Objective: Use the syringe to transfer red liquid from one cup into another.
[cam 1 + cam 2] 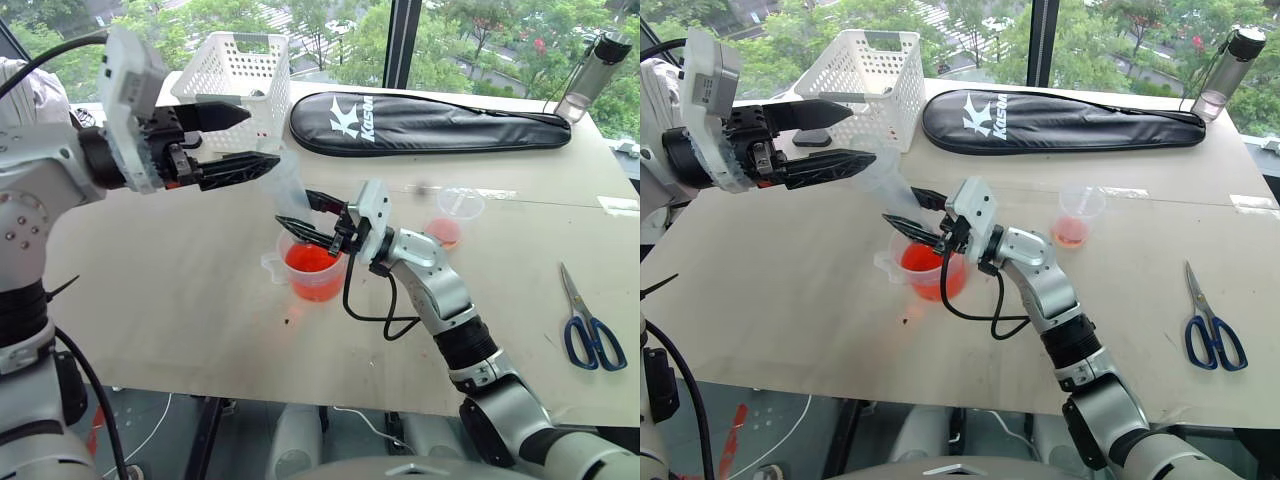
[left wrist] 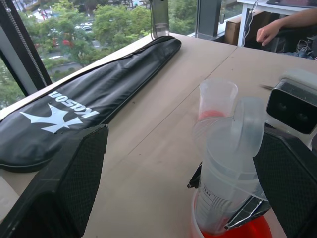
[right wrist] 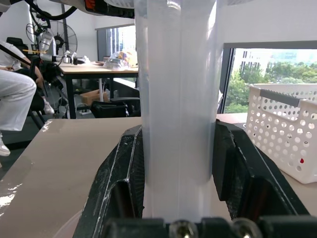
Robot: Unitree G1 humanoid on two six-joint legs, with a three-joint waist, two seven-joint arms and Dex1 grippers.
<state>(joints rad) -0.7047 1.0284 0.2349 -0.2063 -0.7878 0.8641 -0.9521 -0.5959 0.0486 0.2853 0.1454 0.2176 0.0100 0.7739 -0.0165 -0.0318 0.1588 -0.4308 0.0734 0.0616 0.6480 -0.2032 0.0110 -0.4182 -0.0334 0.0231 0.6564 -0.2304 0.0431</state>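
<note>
**Syringe held upright in the beaker**

Head views: the right gripper [image 1: 310, 217] pinches the syringe [image 1: 290, 190] by its barrel, which stands tilted with its lower end in the beaker [image 1: 312, 268] of red liquid [image 1: 310, 262] near the middle of the table [image 1: 180, 290]. The left gripper [image 1: 232, 142] hangs above, fingers spread wide, at the syringe's top. The small cup [image 1: 452, 216], with a little red at its bottom, stands well apart behind the right arm. Scissors [image 1: 590, 325] lie near the right edge; a white basket [image 1: 235, 80] and black bag [image 1: 430, 122] sit at the back.

Left wrist view: spread fingers [image 2: 64, 183] flank the syringe's top; the cup stands beyond.

Right wrist view: both fingers [image 3: 124, 183] press the clear barrel.
</note>
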